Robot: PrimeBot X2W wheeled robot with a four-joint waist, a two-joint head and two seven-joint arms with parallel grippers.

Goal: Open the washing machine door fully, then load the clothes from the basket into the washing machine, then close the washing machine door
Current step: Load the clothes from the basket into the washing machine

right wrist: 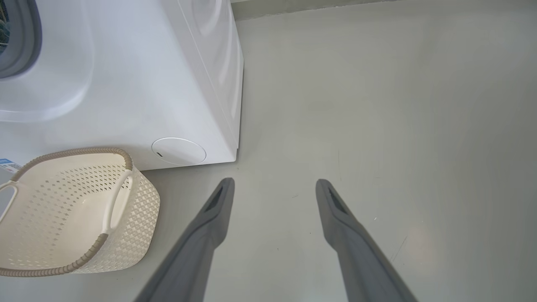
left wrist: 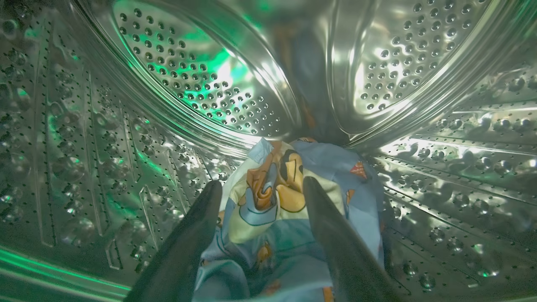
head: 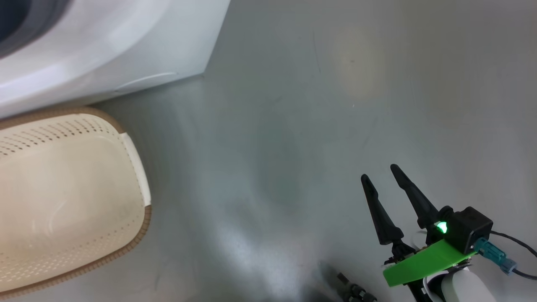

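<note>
In the left wrist view my left gripper [left wrist: 262, 186] is deep inside the steel perforated drum [left wrist: 188, 84] of the washing machine. Its fingers stand open on either side of the clothes [left wrist: 272, 235], a light blue bundle with orange-brown bear prints that lies on the drum floor. The basket [head: 140, 176] sits on the floor by the machine's white front [head: 126, 50] with nothing in it. My right gripper [head: 379, 172] hangs open over bare floor, well right of the basket [right wrist: 138, 197]. The washing machine door is out of view.
The machine's white body [right wrist: 147, 84] shows its grey-blue gasket [right wrist: 25, 42], a small round hatch [right wrist: 178, 151] and a blue label [right wrist: 8, 164]. Grey floor [head: 335, 105] stretches to the right of the machine. A dark cable [head: 516, 243] trails from my right wrist.
</note>
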